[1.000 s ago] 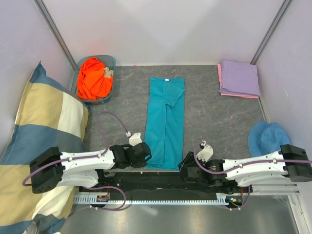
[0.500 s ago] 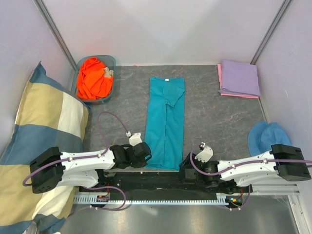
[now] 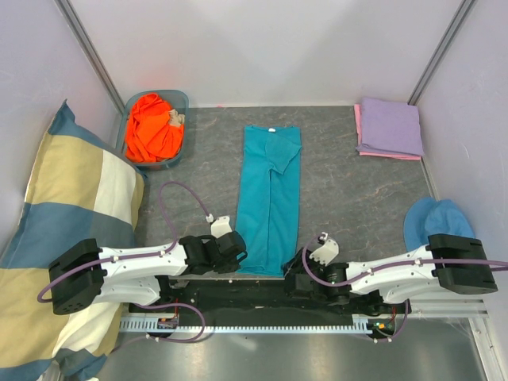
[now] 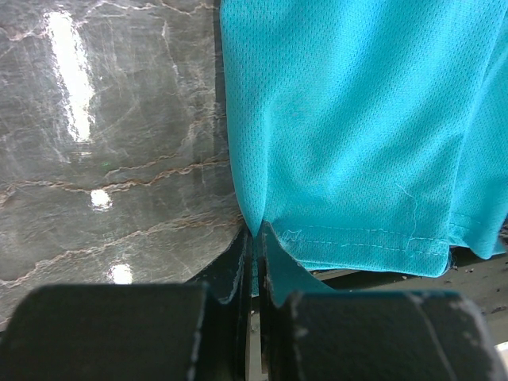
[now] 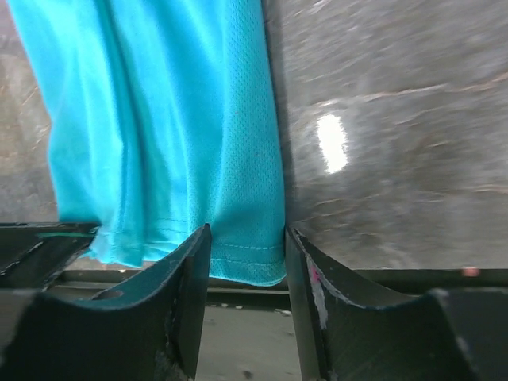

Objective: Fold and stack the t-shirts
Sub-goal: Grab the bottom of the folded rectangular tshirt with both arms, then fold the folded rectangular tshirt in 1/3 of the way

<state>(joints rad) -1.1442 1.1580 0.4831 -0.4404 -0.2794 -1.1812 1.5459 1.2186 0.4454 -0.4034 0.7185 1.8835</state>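
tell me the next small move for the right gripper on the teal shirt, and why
Probably close the right gripper on the hem of the teal t-shirt. Its fingers stand apart on either side of the near right corner, not yet pinching, while the left gripper is shut on the near left corner. Both corners likely need holding before folding.

Four shirts: one teal (image 3: 270, 198), one orange (image 3: 152, 127), one lavender (image 3: 390, 125), one pink (image 3: 358, 121); one pillow (image 3: 71, 198), one hat (image 3: 432, 223), one basket (image 3: 179, 98), two arms (image 3: 135, 266) (image 3: 397, 271)
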